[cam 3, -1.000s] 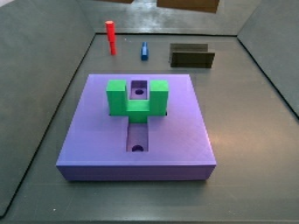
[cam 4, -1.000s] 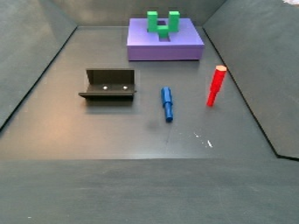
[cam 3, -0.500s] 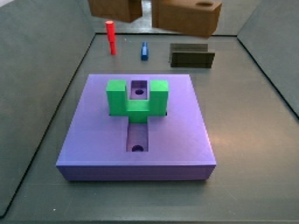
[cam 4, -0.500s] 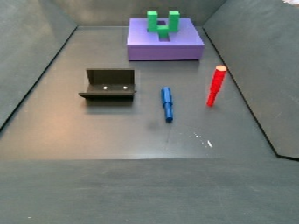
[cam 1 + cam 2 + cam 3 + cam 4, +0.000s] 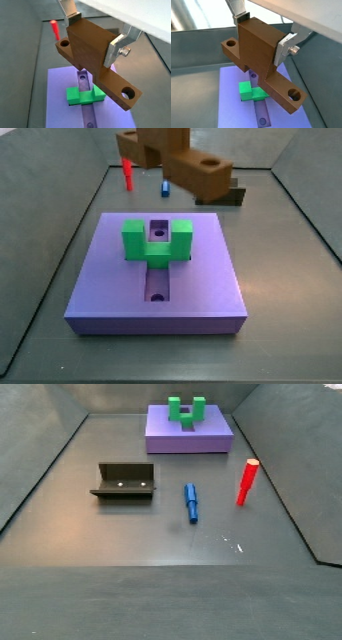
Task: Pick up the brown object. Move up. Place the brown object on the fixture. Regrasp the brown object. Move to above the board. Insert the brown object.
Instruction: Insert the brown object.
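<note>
My gripper [image 5: 93,34] is shut on the brown object [image 5: 87,50], a cross-shaped bar with a round hole at each visible end, and holds it in the air above the board [image 5: 57,102]. Both wrist views show this; the gripper [image 5: 263,34] clamps the bar's [image 5: 251,50] thick middle between its silver fingers [image 5: 285,48]. In a side view the brown object [image 5: 187,163] hangs high behind the board [image 5: 201,278], with the gripper out of frame. The fixture [image 5: 123,481] stands empty on the floor; the bar partly hides it [image 5: 230,197] in a side view.
A green U-shaped block [image 5: 156,240] stands on the board over the lengthwise groove, and shows below the bar [image 5: 83,95]. A red peg [image 5: 246,481] stands upright and a blue peg [image 5: 191,502] lies on the floor near the fixture. Grey walls ring the floor.
The brown object has come down and forward into a side view, nearer the board. The fixture, pegs and board have not moved.
</note>
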